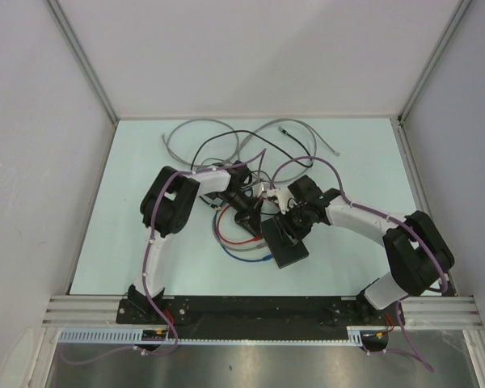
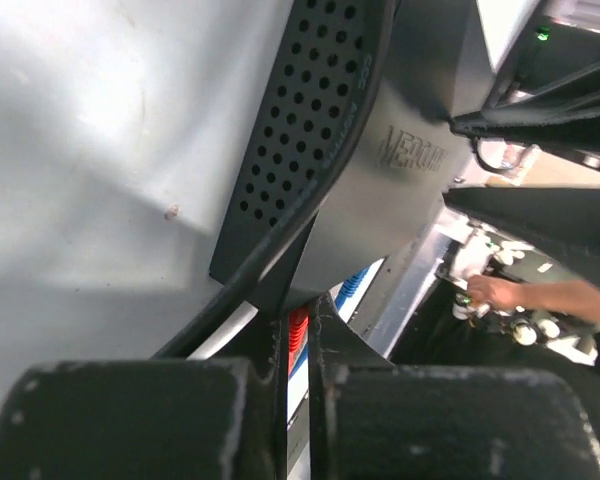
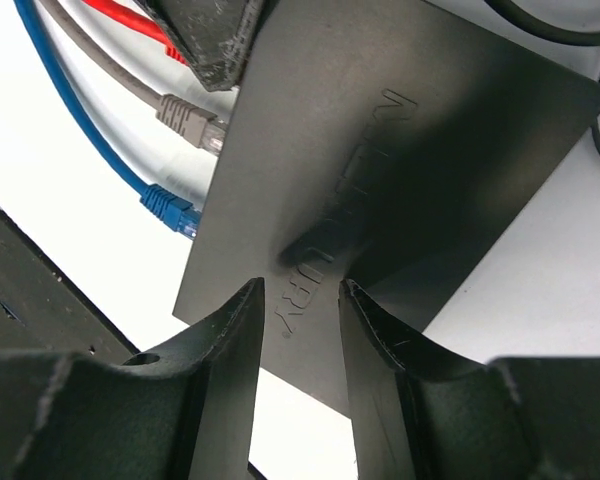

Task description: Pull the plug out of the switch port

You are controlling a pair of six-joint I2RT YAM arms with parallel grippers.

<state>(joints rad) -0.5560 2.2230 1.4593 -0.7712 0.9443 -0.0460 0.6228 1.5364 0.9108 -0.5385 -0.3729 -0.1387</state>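
The flat matte-black switch box (image 1: 291, 252) lies mid-table; it also shows in the right wrist view (image 3: 400, 150) and, with its perforated side, in the left wrist view (image 2: 310, 130). A red plug (image 2: 297, 335) sits between my left gripper's nearly closed fingers (image 2: 298, 312) at the box's left edge. In the top view the left gripper (image 1: 250, 217) is at that edge. A grey plug (image 3: 188, 120) and a blue plug (image 3: 168, 206) meet the same edge. My right gripper (image 3: 300, 292) is open, fingers just over the box's top face, and also shows from above (image 1: 284, 229).
Red (image 1: 220, 226) and blue (image 1: 250, 260) cables loop on the table left of the box. Grey and black cables (image 1: 196, 131) tangle at the back. Side walls and a metal rail (image 1: 259, 307) at the near edge bound the table.
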